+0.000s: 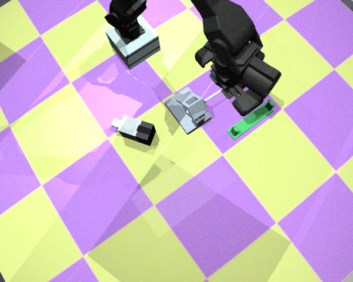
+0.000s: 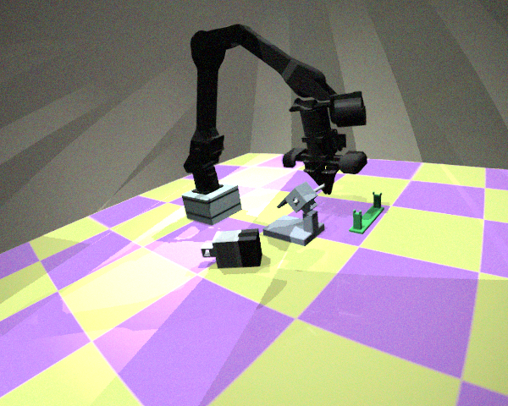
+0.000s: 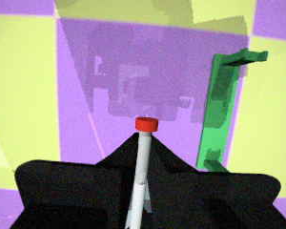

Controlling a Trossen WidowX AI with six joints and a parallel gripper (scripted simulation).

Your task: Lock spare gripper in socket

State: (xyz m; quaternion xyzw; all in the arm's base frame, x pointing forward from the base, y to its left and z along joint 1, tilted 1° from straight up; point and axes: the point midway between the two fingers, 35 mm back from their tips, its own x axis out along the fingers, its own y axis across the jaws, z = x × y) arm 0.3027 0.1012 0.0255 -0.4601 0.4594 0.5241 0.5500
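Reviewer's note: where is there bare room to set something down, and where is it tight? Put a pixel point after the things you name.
Bare patches: between the white-and-black block (image 1: 137, 130) (image 2: 238, 248) and the pale arm base (image 1: 145, 56) (image 2: 225, 205); also beyond the green two-post rack (image 1: 252, 120) (image 2: 367, 220) (image 3: 214, 129), away from the grey mount (image 1: 182, 121) (image 2: 284, 227). Crowded: between mount and rack, under the black hand (image 1: 226, 94) (image 2: 328, 189) (image 3: 142, 137).
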